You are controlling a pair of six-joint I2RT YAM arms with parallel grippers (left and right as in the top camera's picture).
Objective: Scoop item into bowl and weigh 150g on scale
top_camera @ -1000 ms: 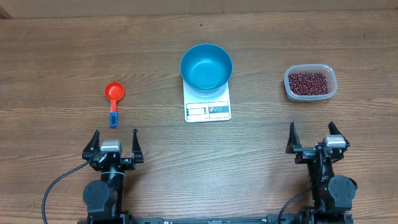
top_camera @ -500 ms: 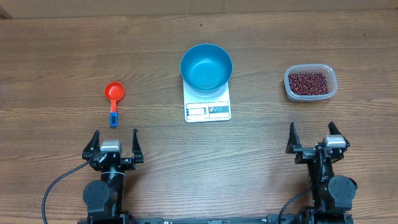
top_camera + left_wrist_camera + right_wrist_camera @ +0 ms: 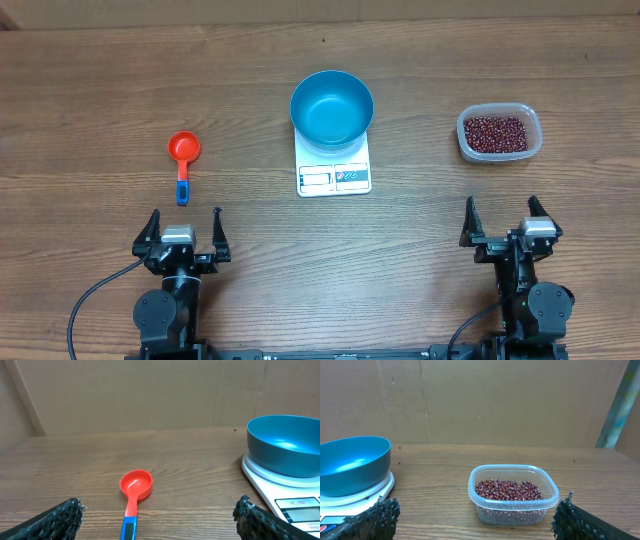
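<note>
- Nothing has moved since the earlier frames.
- Overhead: the bowl (image 3: pixel 332 107) sits empty on the scale (image 3: pixel 334 178) at 12 o'clock. The beans (image 3: pixel 494 131) fill the tub (image 3: pixel 463 142) at 2 o'clock. The left gripper (image 3: pixel 186 215) and right gripper (image 3: pixel 501 203) are spread wide and hold nothing.
- Left wrist: the scoop (image 3: pixel 136 484) looks light and rigid; grip its blue handle (image 3: pixel 129 528).
- Right wrist: the beans are loose and likely to spill easily.
</note>
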